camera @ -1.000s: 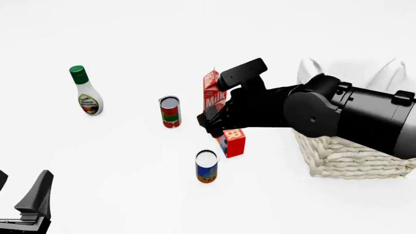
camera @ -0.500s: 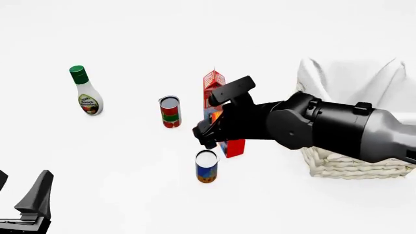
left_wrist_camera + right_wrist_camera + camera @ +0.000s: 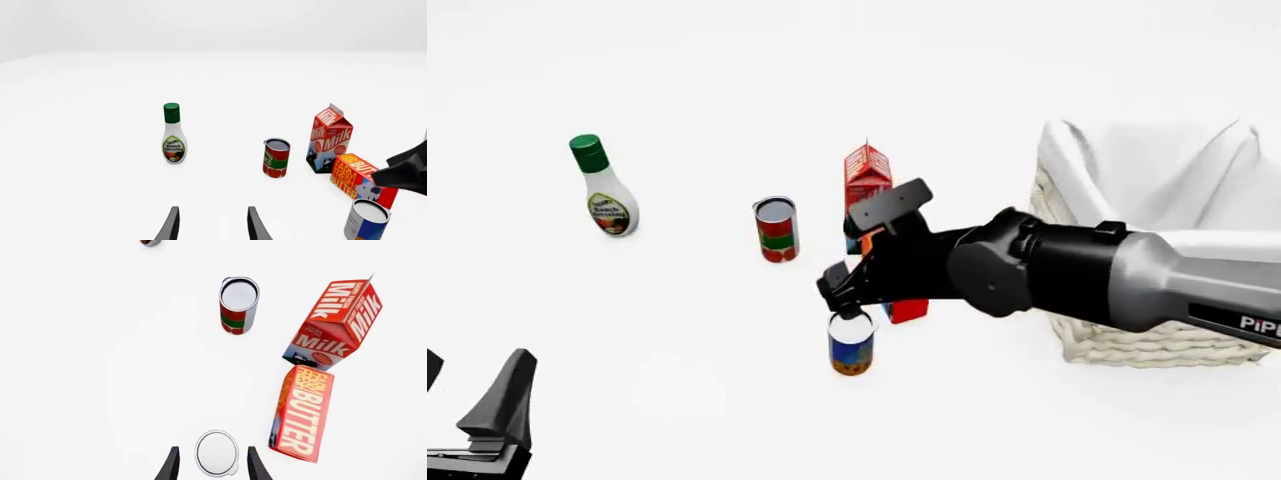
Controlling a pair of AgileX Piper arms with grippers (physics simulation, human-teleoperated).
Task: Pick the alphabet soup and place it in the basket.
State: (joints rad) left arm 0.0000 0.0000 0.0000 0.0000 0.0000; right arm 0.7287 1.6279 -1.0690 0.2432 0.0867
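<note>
- The soup can (image 3: 851, 345) stands upright on the table, its long axis vertical and its silver top facing up. It is on the near side of the butter box (image 3: 905, 308) and well to the left of the basket (image 3: 1121, 335).
- The right gripper (image 3: 838, 296) hangs directly over the can. In the right wrist view the can's top (image 3: 217, 452) lies between the two fingertips (image 3: 171, 465), one on each side, with a little gap to spare.
- The right claw is parted a bit wider than the can and holds nothing; it appears not yet down around the label.
- The coming move likely turns on a straight drop along the can's axis, then a squeeze. The butter box is just beside the can, so one finger has little room on that side.
- The left gripper (image 3: 212, 225) sits low and well away from the can, fingers apart and empty. The right arm is clearly the nearer one.
</note>
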